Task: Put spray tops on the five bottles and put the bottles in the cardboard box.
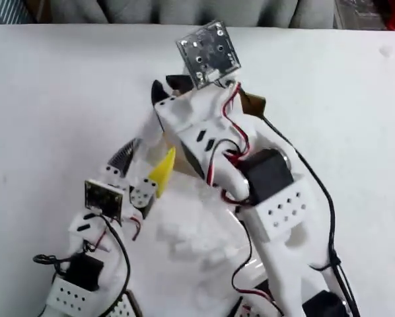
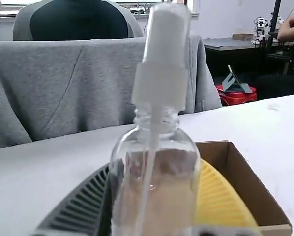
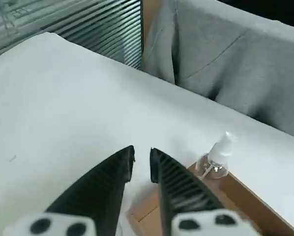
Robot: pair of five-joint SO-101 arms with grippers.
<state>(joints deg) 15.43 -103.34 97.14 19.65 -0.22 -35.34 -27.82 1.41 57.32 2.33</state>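
Clear bottle (image 2: 154,191), white spray top (image 2: 161,59) on, clenched in left gripper (image 2: 154,169); left of centre in high view, beside cardboard box (image 2: 245,177) corner. Right gripper (image 3: 141,155) upper centre, black fingers narrowly parted, grasping nothing, over table (image 3: 48,98).
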